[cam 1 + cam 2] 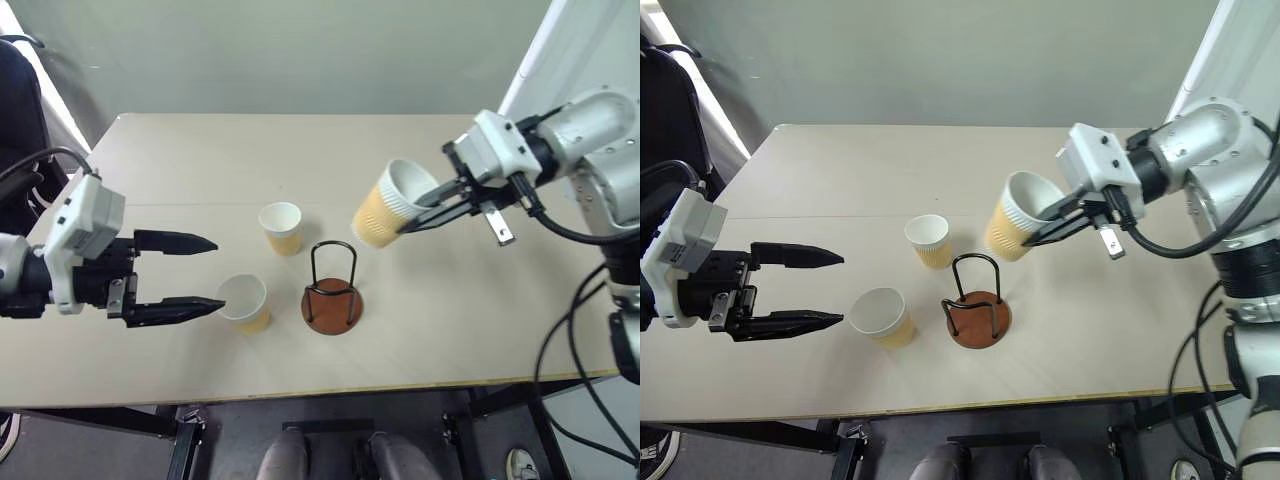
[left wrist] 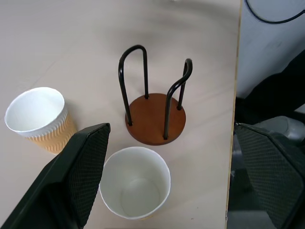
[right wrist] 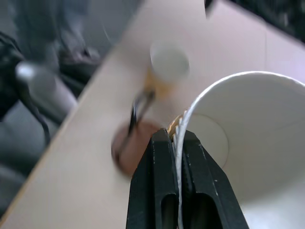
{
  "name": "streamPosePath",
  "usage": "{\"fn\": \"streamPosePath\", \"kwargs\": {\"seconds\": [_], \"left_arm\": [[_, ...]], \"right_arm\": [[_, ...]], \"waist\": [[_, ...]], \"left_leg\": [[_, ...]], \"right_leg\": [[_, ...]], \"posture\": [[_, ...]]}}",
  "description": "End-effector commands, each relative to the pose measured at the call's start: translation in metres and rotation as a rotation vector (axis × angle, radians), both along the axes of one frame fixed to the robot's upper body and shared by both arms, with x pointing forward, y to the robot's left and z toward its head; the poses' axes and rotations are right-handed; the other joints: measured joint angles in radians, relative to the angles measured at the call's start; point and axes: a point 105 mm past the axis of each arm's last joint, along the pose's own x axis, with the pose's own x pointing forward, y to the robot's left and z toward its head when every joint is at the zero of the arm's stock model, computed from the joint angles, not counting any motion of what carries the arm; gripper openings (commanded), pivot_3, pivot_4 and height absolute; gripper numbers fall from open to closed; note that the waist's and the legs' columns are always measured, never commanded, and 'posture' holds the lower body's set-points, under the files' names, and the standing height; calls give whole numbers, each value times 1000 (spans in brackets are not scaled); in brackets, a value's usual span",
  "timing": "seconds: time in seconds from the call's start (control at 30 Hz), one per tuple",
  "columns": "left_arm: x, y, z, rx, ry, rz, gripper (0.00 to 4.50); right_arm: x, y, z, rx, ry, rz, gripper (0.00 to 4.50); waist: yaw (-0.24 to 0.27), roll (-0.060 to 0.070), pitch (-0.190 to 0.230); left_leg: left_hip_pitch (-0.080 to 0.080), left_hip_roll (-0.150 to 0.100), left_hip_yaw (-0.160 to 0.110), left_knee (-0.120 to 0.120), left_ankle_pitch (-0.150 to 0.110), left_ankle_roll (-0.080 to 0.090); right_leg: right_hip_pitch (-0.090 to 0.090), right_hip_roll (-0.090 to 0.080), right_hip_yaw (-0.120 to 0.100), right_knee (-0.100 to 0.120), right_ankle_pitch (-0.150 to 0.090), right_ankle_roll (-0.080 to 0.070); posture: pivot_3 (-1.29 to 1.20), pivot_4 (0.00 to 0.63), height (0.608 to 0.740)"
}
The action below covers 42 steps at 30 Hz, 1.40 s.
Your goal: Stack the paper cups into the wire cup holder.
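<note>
Right claw (image 1: pixel 418 212), pinched shut on the rim of a tilted paper cup (image 1: pixel 385 205), holds it above and just right of the wire cup holder (image 1: pixel 333 289), cup bottom angled down-left toward the holder.

Lab: bare test table (image 1: pixel 480 330), plain wall (image 1: pixel 300 50).
</note>
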Motion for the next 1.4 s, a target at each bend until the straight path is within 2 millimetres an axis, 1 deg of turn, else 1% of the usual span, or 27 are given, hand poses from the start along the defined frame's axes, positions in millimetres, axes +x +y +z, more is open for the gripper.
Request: {"fn": "streamPosePath", "kwargs": {"seconds": [0.03,0.13,0.3,0.37,0.47,0.73,0.83,0.93,1.0,1.03,1.07,1.2,1.27,1.3,1.4], "left_arm": [[-5,-4,11,11,-58,-24,4500],[-5,-3,10,11,-55,-19,4500],[-7,-2,8,15,-53,0,4500],[-8,-2,8,13,-56,4,4500],[-11,-3,7,12,-55,8,4500],[-15,-3,8,8,-56,24,4500],[-15,-3,8,10,-58,28,4500],[-16,-3,8,10,-57,27,4500],[-16,-3,8,11,-57,27,4500],[-16,-3,8,12,-56,27,4500],[-16,-3,8,13,-56,27,4500],[-15,-3,8,19,-54,19,4500],[-14,-3,6,44,-47,12,4500],[-13,-2,3,68,-42,7,4500],[-10,-1,-3,124,-33,-7,4500]], "right_arm": [[-12,13,-3,-10,-49,74,19],[-10,24,-15,-36,-72,96,19],[2,38,-31,-72,-121,109,19],[6,40,-37,-91,-137,112,19],[9,42,-41,-104,-141,120,19],[4,43,-53,-150,-124,156,19],[11,46,-58,-160,-141,137,19],[17,43,-60,-173,-159,118,556],[18,42,-60,-175,-162,114,1190],[18,41,-59,-174,-164,111,1610],[19,41,-59,-172,-166,109,1902],[20,41,-55,-163,-169,94,3328],[21,37,-49,-147,-156,75,4121],[22,35,-45,-132,-145,59,4390],[27,20,-30,-76,-89,-17,4452]], "waist": [[1,0,0],[1,0,0],[-1,0,0],[0,0,0],[0,0,0],[-1,0,0],[-1,0,0],[-1,0,0],[0,0,0],[0,0,0],[-1,0,0],[-1,0,0],[-1,0,0],[-1,0,0],[3,0,0]], "left_leg": [[-1,0,0,0,0,-1],[-2,0,0,1,-3,-2],[-2,0,0,2,-5,-3],[-2,1,0,2,-5,-3],[-2,1,0,2,-5,-4],[-2,1,0,2,-4,-4],[-2,1,0,2,-4,-5],[-1,1,0,2,-4,-5],[-1,1,0,2,-4,-5],[-1,1,0,2,-4,-5],[-1,1,0,2,-4,-5],[-1,1,0,2,-4,-5],[-1,1,0,2,-4,-5],[-2,1,0,2,-4,-5],[-2,1,0,2,-4,-5]], "right_leg": [[0,0,0,0,0,0],[-1,0,0,-1,0,0],[-2,0,0,-1,1,-2],[-3,0,0,0,2,-3],[-3,0,0,0,2,-4],[-3,0,0,1,3,-5],[-3,0,0,1,3,-5],[-3,0,0,1,4,-6],[-3,0,0,1,4,-6],[-3,0,0,1,4,-6],[-3,0,0,1,4,-7],[-4,0,0,1,4,-7],[-4,0,0,1,4,-7],[-4,0,0,1,4,-7],[-4,0,0,1,4,-7]], "posture": [[0,150,740],[0,150,740],[0,150,740],[0,150,740],[0,150,740],[0,150,740],[0,150,740],[0,150,740],[0,150,740],[0,150,740],[0,150,740],[0,150,740],[0,150,740],[0,150,740],[0,150,740]]}}
